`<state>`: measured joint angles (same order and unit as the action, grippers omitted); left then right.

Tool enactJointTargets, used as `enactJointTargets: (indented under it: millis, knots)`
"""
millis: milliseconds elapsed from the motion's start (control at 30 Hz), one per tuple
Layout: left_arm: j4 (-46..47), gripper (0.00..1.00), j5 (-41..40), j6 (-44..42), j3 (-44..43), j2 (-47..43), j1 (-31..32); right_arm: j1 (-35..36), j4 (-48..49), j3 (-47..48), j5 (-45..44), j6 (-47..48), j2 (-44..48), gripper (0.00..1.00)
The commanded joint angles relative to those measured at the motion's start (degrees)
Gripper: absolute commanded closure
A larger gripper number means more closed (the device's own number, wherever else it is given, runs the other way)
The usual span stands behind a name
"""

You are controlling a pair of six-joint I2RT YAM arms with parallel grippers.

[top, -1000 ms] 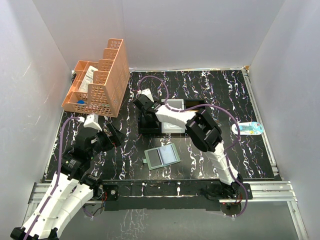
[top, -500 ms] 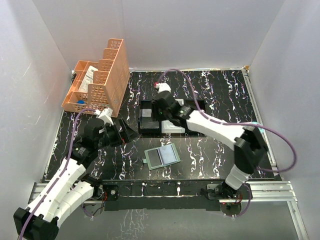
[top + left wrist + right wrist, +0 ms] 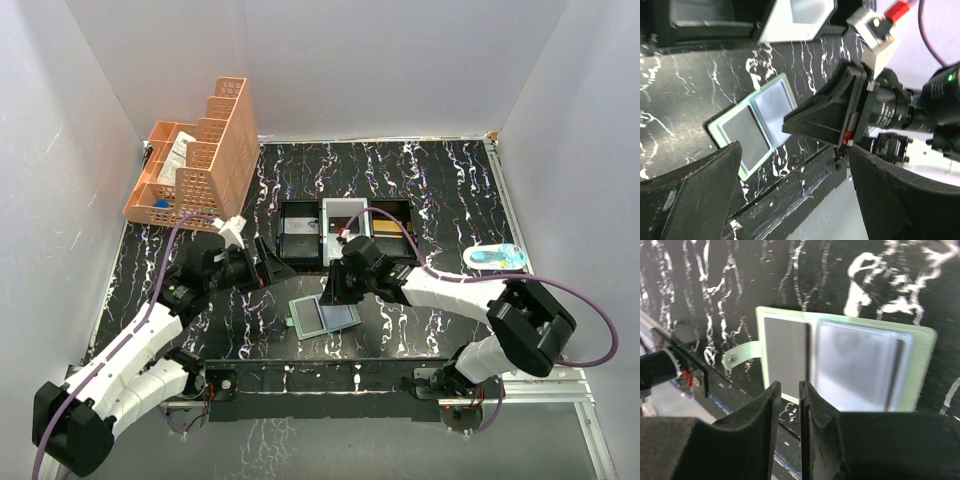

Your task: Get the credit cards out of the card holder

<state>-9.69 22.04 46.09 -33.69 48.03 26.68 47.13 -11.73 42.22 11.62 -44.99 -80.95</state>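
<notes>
The right gripper (image 3: 788,405) hangs low over the open card holder (image 3: 323,315), jaws nearly shut on nothing; the left gripper (image 3: 272,270) hovers beside, wide open.

The card holder (image 3: 323,315) lies open and flat on the black marbled table, near its front edge. It has a pale green border, two shiny grey panels side by side, and a small tab (image 3: 740,356) on one edge.

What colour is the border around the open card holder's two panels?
Pale green, framing the flat rectangular card holder; one panel dark grey, the other shiny blue-grey. Right wrist view shows it best.
</notes>
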Motion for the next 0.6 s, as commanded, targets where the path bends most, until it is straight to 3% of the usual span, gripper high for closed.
enactJointTargets:
  millis: [0, 167, 567]
  knots:
    - [2.09, 0.14, 0.13, -0.10, -1.20, 2.27, 5.54, 0.06, 9.77, 2.52, 8.14, -1.14, -2.99, 0.81]
    - [2.41, 0.16, -4.17, -0.17, -2.71, 5.48, 10.84, 0.08, 8.77, 5.17, 9.15, 0.35, -8.06, 0.81]
    - [4.61, 0.21, -3.92, 1.03, -1.90, 10.97, 14.95, 0.06, 2.37, 3.17, -0.62, 1.98, -11.17, 0.81]
